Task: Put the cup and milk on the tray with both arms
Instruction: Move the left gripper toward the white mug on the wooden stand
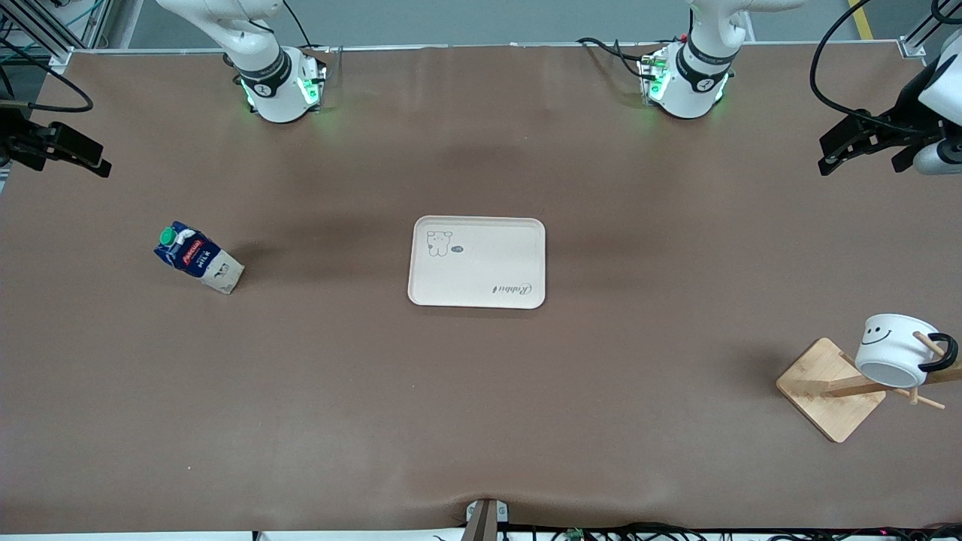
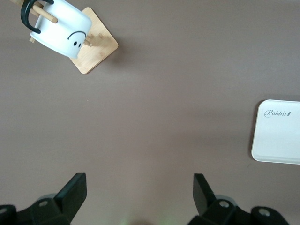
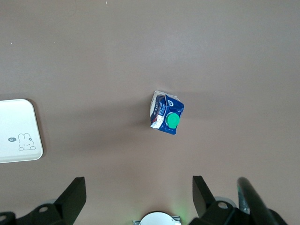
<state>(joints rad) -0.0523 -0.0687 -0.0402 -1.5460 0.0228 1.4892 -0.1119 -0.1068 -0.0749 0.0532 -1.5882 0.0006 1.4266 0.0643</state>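
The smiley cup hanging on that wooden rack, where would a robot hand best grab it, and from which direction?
Probably by the rim and wall, not the handle. The cup hangs tilted on the wooden rack, a peg through its black handle, so that loop is taken. Its open mouth faces away from the front camera. The left gripper, open, could come from above, clamp the wall, then slide it along the peg.

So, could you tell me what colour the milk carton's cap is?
Green; the milk cap shows best in the right wrist view.

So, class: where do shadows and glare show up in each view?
Front view: soft shadows lie on the table beside the milk, the tray and the cup; green base light tints the table. Left wrist view: shadows beside the rack and tray, faint glare at bottom centre. Right wrist view: faint shadow beside the carton.
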